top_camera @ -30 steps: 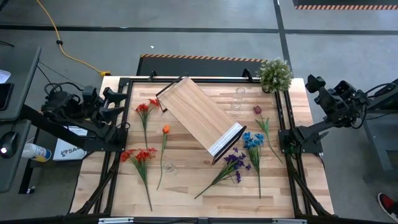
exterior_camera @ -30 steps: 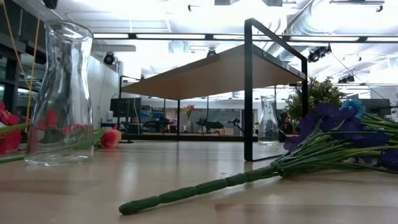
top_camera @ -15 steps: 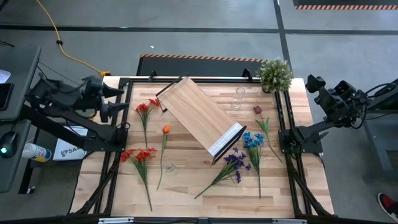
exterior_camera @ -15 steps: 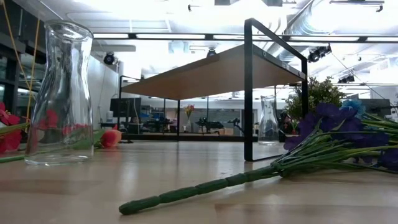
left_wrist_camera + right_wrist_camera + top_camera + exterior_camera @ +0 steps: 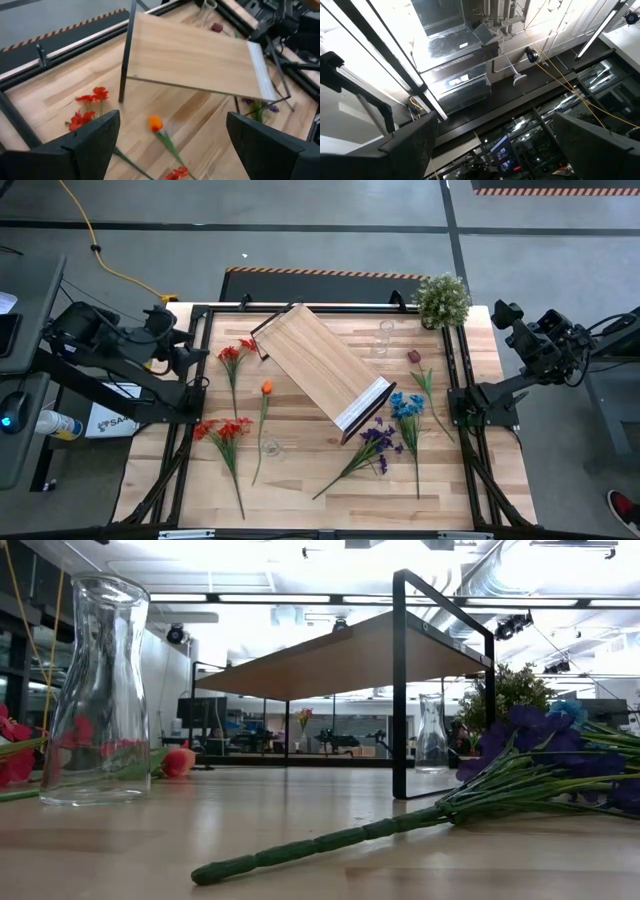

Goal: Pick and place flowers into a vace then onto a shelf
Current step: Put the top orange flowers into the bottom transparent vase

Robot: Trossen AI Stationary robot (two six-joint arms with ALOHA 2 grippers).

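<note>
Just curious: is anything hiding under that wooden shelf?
Under the shelf only bare tabletop shows, with a glass vase beyond it. From above, the board covers that spot.

Looks like a robotics lab or workshop in an industrial building: bare concrete floor (image 5: 330, 250) with hazard-striped tape (image 5: 555, 190), a yellow cable (image 5: 95, 250) trailing across it, exposed ducts (image 5: 470, 570) and strip lights (image 5: 290, 598) overhead, and benches crowded with gear in the room beyond the plank table (image 5: 300, 480).
</note>
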